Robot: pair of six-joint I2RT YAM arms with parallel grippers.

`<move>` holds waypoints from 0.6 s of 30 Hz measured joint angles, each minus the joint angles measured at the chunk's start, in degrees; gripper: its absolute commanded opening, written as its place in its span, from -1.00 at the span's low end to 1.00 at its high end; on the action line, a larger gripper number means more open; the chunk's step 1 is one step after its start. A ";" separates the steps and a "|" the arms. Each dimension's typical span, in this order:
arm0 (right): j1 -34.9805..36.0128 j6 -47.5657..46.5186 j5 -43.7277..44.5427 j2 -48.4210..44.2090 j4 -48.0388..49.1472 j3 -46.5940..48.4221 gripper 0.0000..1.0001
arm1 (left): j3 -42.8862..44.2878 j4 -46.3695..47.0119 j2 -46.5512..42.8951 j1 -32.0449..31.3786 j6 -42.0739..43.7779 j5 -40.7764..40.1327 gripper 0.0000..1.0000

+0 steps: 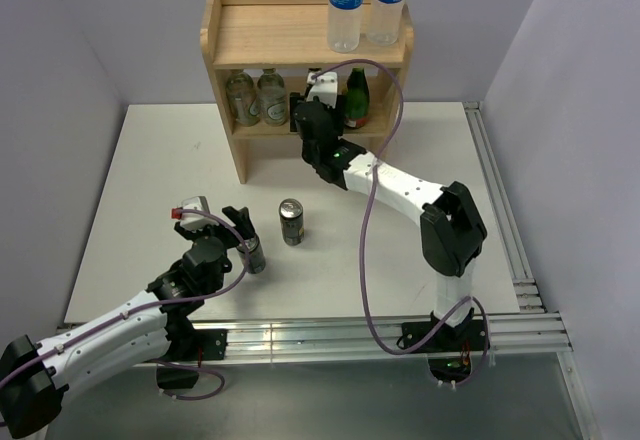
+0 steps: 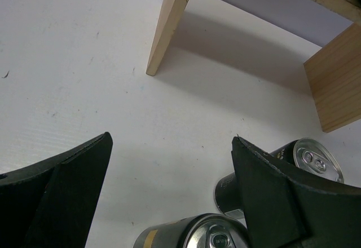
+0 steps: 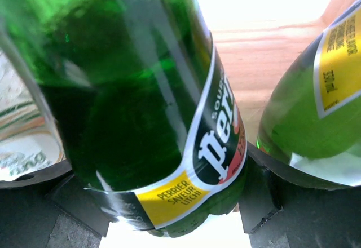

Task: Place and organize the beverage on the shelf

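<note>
On the lower tier of the shelf (image 1: 290, 30), upper centre of the overhead view, your right gripper (image 3: 158, 169) has its jaws set against both sides of a green glass bottle (image 3: 130, 90). In the wrist view this bottle fills the frame, its long axis running bottom to top with a lean toward the upper left, the yellow-and-green label low down. You cannot tell whether its base rests on the board. A second green bottle (image 3: 304, 107) stands just beside it at the right edge, upright with its neck up in the overhead view. Two pale glass containers (image 1: 256, 97) sit at the left end of the same tier.

On the top tier, toward its right end, a water bottle (image 1: 347, 5) stands upright, cap up, with a second water bottle (image 1: 388, 0) just beside it.

Your left gripper (image 2: 171, 146) hangs wide open and holds nothing, low over the white table (image 1: 150, 180) in the lower left of the overhead view. One can (image 2: 192, 235) stands upright below its fingers (close to the right-hand one in the wrist view, tab end up). A second can (image 1: 291, 222) stands upright near it, toward the frame's centre, apart from the shelf.
</note>
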 measured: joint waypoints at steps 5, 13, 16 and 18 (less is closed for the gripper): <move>0.00 -1.16 3.17 2.82 1.73 2.64 -1.00 | 0.00 -0.02 0.74 0.00 0.00 0.00 0.88; -0.90 -1.95 7.69 4.39 3.78 3.52 -1.00 | 0.00 0.00 0.63 0.00 0.00 0.00 0.88; -1.73 -1.62 8.15 4.44 4.02 3.45 -1.00 | 0.00 0.00 0.61 0.00 0.00 0.00 0.88; -2.45 -1.51 8.55 4.44 4.42 3.21 -1.00 | 0.00 0.00 0.61 0.00 0.00 0.00 0.88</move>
